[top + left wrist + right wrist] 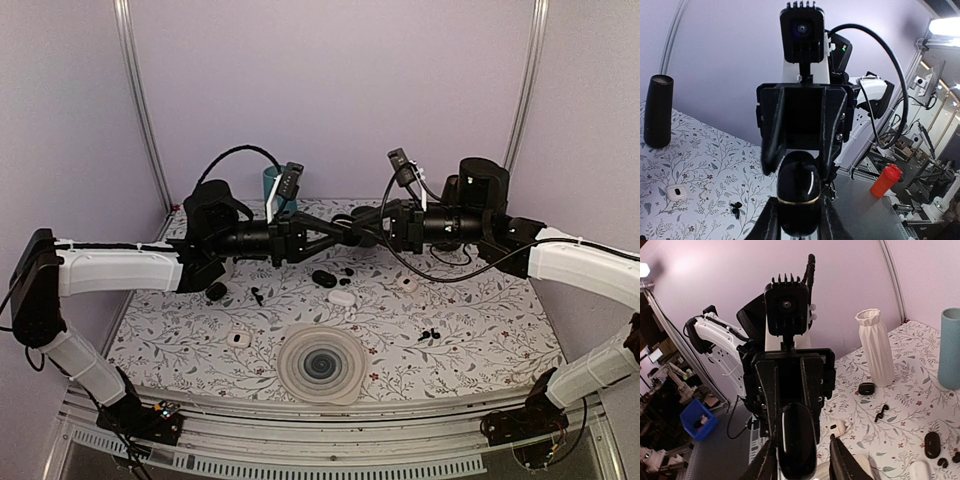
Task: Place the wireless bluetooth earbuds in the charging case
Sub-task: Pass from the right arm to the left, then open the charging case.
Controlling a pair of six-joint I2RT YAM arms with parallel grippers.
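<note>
A glossy black charging case with a gold band (799,192) hangs in the air between both grippers, above the table's middle. My left gripper (800,212) is shut on its lower half. My right gripper (801,455) comes from the opposite side and stands round the other end of the case (797,440). One of its fingers is against the case and the other (840,457) is a little apart from it. Tiny black earbuds (428,333) lie on the table at right and also show in the left wrist view (735,207). Another black earbud (257,295) lies at left.
A closed black case (323,277), a white case (341,297), small white cases (237,338) (407,284) and a black case (216,291) lie on the floral cloth. A round ribbed disc (320,363) lies near the front. A teal cup (272,183), a white vase (875,347) and a black cylinder (658,110) stand at the back.
</note>
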